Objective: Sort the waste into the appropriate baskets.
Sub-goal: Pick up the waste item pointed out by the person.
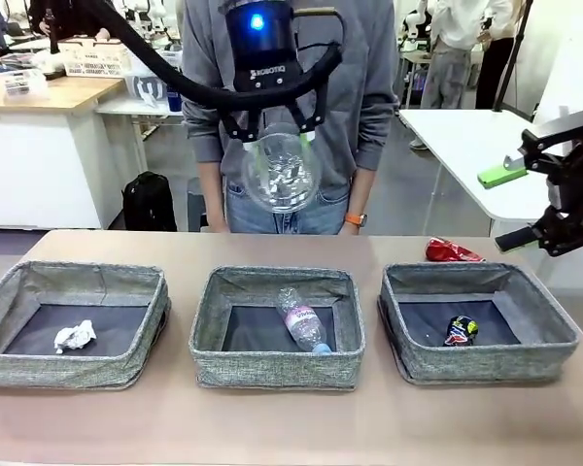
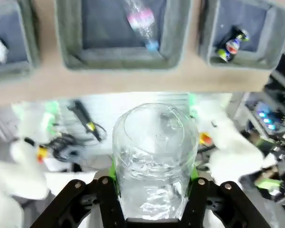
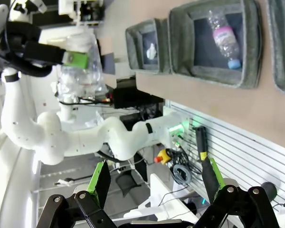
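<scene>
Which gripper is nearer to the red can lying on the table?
Right. The right gripper hangs open, up and to the right of the red can; the left gripper holds the plastic cup high, farther left.

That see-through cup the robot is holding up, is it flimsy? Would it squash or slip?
Probably flimsy: the cup looks thin and crinkled in the left hand, so a harder squeeze would likely dent it. It seems empty, so likely very light. Its glossy wall may be slippery.
</scene>
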Robot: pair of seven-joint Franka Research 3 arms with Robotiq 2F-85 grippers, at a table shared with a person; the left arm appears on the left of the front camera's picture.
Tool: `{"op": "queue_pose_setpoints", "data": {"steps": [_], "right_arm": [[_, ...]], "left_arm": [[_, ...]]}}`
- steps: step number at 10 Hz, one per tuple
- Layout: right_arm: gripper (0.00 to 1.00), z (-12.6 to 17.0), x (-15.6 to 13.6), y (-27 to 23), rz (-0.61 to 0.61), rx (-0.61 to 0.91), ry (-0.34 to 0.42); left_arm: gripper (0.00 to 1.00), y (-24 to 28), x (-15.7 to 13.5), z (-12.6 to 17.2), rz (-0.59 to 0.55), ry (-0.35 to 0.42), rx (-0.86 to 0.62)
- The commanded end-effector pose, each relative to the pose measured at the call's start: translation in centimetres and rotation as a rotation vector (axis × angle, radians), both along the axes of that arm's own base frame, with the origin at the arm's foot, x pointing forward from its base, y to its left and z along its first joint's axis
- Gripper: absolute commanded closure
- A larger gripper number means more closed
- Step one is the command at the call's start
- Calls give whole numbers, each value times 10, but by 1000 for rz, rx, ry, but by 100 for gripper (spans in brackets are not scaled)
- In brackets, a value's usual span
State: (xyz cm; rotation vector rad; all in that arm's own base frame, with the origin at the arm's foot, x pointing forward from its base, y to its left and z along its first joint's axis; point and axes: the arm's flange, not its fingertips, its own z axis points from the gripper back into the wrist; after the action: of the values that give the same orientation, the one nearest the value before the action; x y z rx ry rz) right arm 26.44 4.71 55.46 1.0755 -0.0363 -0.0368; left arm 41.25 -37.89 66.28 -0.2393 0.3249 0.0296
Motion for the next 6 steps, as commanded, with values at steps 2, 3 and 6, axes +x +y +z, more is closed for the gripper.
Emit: {"op": "queue_pose_setpoints", "data": {"steps": [2, 3, 6], "right_arm": [[0, 1, 0, 1, 9, 17, -9], [0, 1, 0, 1, 9, 17, -9], [0, 1, 0, 1, 9, 17, -9]], "left_arm": [[44, -11, -18, 16, 71, 27, -36], [44, -12, -17, 20, 50, 27, -32], [44, -5, -23, 41, -81, 87, 80]]}}
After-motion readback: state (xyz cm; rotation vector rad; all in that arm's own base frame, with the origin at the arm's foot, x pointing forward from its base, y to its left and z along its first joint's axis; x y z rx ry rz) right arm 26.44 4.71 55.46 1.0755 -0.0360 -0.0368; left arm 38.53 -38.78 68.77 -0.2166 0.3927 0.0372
